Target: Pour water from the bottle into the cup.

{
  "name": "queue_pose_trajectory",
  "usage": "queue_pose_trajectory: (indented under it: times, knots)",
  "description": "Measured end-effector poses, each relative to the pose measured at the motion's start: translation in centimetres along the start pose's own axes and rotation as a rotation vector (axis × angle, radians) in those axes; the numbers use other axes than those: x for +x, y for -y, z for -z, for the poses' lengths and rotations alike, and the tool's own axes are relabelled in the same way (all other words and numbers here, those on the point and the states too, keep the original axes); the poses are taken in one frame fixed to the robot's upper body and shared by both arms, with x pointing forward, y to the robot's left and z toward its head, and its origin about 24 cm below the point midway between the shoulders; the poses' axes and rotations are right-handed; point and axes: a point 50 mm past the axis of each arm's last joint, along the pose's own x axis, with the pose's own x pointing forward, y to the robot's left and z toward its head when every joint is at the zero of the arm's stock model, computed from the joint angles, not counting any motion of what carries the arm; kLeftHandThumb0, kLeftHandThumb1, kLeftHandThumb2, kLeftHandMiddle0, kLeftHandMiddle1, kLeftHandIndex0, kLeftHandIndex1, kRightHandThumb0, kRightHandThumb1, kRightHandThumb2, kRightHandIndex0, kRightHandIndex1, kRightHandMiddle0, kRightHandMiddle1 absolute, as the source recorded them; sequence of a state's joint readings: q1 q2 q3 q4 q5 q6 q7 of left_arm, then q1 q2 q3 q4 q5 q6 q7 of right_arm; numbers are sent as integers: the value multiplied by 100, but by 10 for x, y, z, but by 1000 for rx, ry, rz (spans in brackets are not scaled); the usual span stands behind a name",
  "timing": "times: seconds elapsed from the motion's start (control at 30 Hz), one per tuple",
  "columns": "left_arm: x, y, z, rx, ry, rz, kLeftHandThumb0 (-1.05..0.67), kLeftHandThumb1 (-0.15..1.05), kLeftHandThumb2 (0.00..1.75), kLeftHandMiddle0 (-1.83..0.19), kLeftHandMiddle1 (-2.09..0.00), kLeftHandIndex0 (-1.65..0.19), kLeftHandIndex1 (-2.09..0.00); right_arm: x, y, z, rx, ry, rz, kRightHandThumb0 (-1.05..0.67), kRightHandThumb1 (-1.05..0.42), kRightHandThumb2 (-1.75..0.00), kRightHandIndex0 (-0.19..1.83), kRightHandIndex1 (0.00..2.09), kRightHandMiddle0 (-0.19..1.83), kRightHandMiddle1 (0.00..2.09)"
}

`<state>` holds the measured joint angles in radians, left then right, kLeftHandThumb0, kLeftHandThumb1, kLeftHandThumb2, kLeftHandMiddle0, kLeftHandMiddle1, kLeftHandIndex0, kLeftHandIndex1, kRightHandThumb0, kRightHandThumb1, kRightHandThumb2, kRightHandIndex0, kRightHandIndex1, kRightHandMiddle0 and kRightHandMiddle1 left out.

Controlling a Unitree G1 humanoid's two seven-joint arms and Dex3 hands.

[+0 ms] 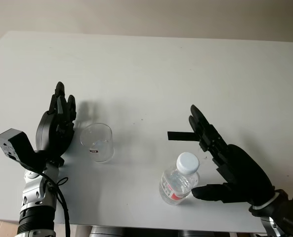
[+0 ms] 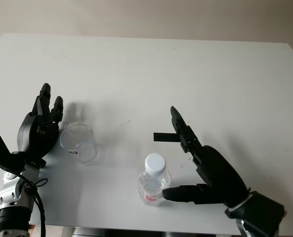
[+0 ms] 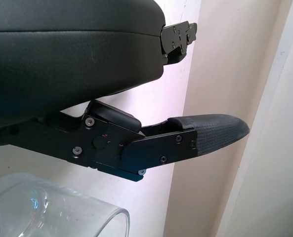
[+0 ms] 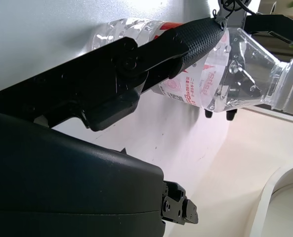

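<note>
The capped bottle (image 1: 180,178) is shown upright near the front edge of the white bench (image 1: 151,69), with the clear cup (image 1: 97,142) standing apart from it toward the robot's left. The right hand (image 1: 220,163) is placed just beside the bottle, unclosed and holding nothing: the thumb tip (image 1: 198,192) lies against or nearly against the upper body, while the fingers (image 1: 201,127) are extended past the cap on the far side. The step in hand is judged to be the grasp of the bottle. It is best done by closing the fingers around the labelled middle of the body rather than the neck, with the thumb opposed, so that the thin plastic is not crushed and the bottle is not pushed over. The white cap (image 1: 188,161) is seen to be still on, and would have to be dealt with before pouring. The left hand (image 1: 57,126) is held upright and empty just beside the cup, its fingers (image 1: 62,101) pointing away from the robot. A black strip (image 1: 181,135) lies on the bench beyond the bottle.
</note>
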<state>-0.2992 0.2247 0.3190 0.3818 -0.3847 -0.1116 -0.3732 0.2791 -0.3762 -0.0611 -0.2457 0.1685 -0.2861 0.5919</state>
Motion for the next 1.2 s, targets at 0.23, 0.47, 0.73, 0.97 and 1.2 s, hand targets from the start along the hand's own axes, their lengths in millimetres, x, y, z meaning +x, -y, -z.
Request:
queue_pose_trajectory:
  times: [0.23,0.47,0.73,0.97,1.2]
  knots:
    - [0,0,0,-1,-3,-1,-83,105,60,19,-4,19,0,0,-1,1,23,-22,-20,-88,-89,-5,-19,0,-19,0]
    - [1,-2,-2,6,-2,0,-83,105,60,19,-4,19,0,10,-11,1,1,0,-88,-89,-89,-5,-19,0,-19,0]
    - [2,-3,-4,9,-3,-7,-82,105,61,19,-5,19,-1,31,-18,9,23,29,-172,-92,-88,-5,-19,0,-19,0]
    - [3,-3,-4,9,-3,-9,-82,105,62,19,-3,19,0,46,-22,8,18,54,-259,-95,-90,-6,-19,0,-19,0]
    - [3,-3,-6,11,0,-23,-82,105,60,18,-5,19,-1,57,-27,5,83,97,-331,-88,-85,-4,-19,0,-19,0]
